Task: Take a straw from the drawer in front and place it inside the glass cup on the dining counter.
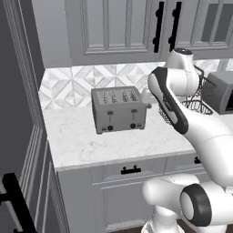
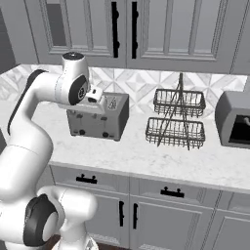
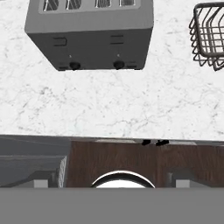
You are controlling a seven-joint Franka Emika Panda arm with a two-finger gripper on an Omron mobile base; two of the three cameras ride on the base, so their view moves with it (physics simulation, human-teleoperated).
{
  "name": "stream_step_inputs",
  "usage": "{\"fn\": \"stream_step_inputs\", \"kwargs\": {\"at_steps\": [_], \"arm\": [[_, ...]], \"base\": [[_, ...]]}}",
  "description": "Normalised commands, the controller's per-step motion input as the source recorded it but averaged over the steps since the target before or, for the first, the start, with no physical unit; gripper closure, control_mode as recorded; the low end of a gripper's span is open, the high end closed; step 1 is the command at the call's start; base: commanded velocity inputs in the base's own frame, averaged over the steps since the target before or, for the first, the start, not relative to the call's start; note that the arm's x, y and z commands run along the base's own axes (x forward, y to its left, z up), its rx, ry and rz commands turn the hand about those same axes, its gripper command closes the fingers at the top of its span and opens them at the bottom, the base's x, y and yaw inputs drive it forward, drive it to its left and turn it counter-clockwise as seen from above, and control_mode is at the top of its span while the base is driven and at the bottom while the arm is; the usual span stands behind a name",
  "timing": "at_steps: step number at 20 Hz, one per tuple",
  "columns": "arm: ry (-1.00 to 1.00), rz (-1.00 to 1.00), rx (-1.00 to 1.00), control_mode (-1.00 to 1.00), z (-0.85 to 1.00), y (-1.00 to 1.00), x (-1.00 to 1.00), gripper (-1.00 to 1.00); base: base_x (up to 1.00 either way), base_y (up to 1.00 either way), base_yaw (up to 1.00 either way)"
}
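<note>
- Drawer is shut; lower the gripper from above the surface to its black handle
- Cannot tell how the jaws stand; spread them first

The arm is showing glossy white rounded shells, dark grey joint rings, and a black strip along one link.

Grey toaster on white worktop (faint grey veins).
</note>
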Motion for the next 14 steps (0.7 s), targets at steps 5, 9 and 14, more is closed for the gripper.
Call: {"fn": "stream_step_inputs", "kwargs": {"at_steps": [5, 9, 14], "arm": [[0.00, 0.00, 0.00, 1.00, 0.00, 0.00, 0.00, -1.00], [0.00, 0.00, 0.00, 1.00, 0.00, 0.00, 0.00, -1.00], [0.00, 0.00, 0.00, 1.00, 0.00, 0.00, 0.00, -1.00]], "base": [[0.06, -0.79, 0.38], [0.12, -0.79, 0.60], [0.01, -0.63, 0.71]]}}
